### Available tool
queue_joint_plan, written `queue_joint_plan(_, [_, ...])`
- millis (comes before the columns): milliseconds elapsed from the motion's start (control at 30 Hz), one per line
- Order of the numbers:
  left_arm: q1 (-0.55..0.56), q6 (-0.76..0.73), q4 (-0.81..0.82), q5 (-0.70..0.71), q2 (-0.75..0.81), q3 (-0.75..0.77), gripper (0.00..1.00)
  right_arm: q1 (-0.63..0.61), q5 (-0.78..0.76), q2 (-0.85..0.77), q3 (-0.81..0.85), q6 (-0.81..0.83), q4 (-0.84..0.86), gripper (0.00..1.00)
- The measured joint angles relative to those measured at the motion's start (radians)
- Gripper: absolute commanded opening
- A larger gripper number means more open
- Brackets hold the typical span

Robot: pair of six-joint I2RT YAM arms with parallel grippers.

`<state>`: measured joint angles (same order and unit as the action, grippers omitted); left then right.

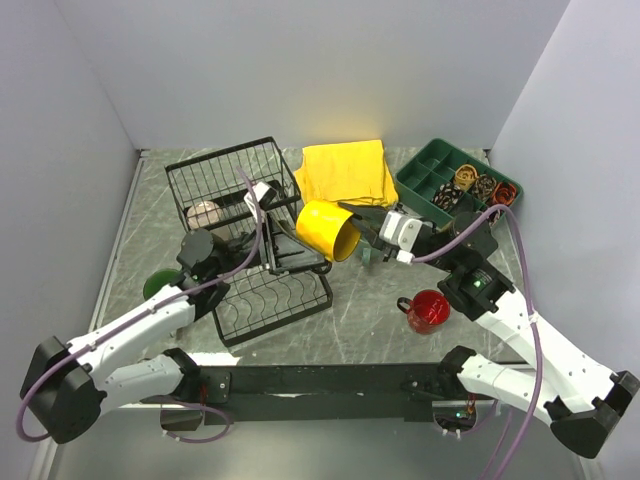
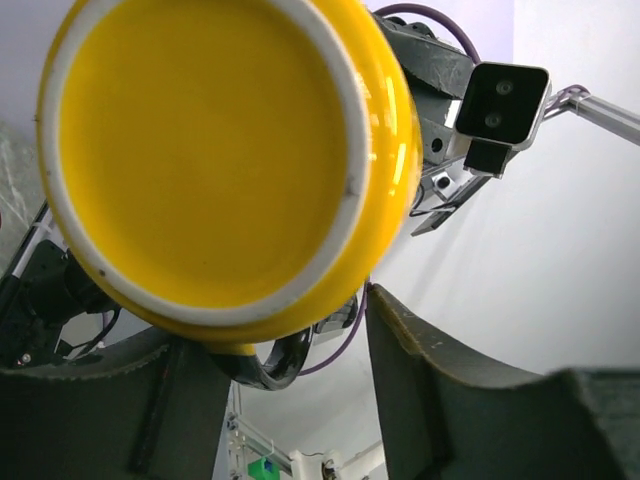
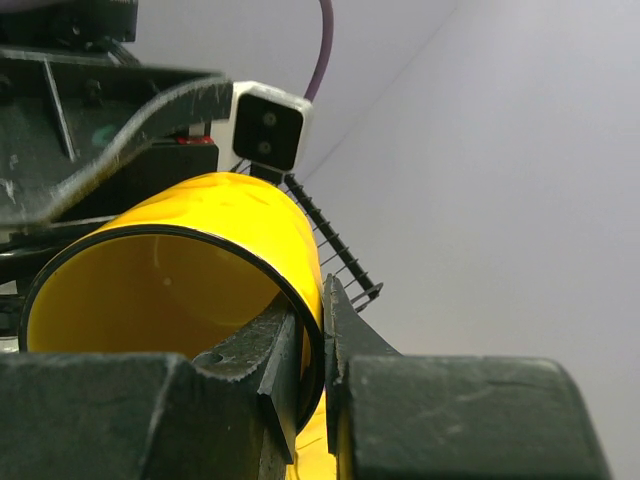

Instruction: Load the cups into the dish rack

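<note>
A yellow cup [image 1: 328, 230] with a black handle is held in the air, on its side, beside the black wire dish rack [image 1: 230, 185]. My right gripper [image 1: 356, 228] is shut on its rim, one finger inside and one outside, as the right wrist view shows [image 3: 312, 310]. My left gripper [image 1: 292, 250] is open at the cup's base [image 2: 210, 150], with the black handle [image 2: 270, 365] between its fingers. A red cup [image 1: 428, 310] stands on the table on the right. A dark green cup [image 1: 160, 283] sits by the left arm. A beige cup [image 1: 205, 213] lies in the rack's basket.
The rack's slotted plate tray [image 1: 270, 300] lies in front of the basket. A yellow cloth [image 1: 345, 170] lies behind the held cup. A green divided tray [image 1: 455, 185] with small rolled items stands at the back right. White walls close in three sides.
</note>
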<state>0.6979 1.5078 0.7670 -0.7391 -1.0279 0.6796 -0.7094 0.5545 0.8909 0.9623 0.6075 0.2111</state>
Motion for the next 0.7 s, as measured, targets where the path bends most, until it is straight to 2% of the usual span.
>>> queue_joint_plan(233, [0.000,0.030,0.047,-0.030,-0.056,0.011,0.48,0.001,-0.012,-0.019,-0.047,0.010,0.068,0.00])
queue_joint_plan(367, [0.004,0.037,0.061,-0.042,-0.064,0.011,0.41,0.000,-0.011,-0.020,-0.064,0.010,0.105,0.00])
queue_joint_plan(500, [0.008,0.058,0.082,-0.055,-0.076,0.012,0.31,0.000,-0.010,-0.026,-0.087,0.002,0.147,0.00])
queue_joint_plan(633, [0.009,0.099,0.149,-0.064,-0.092,0.011,0.10,0.000,-0.014,-0.034,-0.095,-0.011,0.178,0.00])
queue_joint_plan(667, [0.009,0.107,0.169,-0.064,-0.093,0.011,0.06,0.000,-0.016,-0.037,-0.101,-0.016,0.192,0.03])
queue_joint_plan(700, [0.010,0.109,0.188,-0.064,-0.093,0.011,0.03,0.000,-0.016,-0.040,-0.104,-0.020,0.204,0.24])
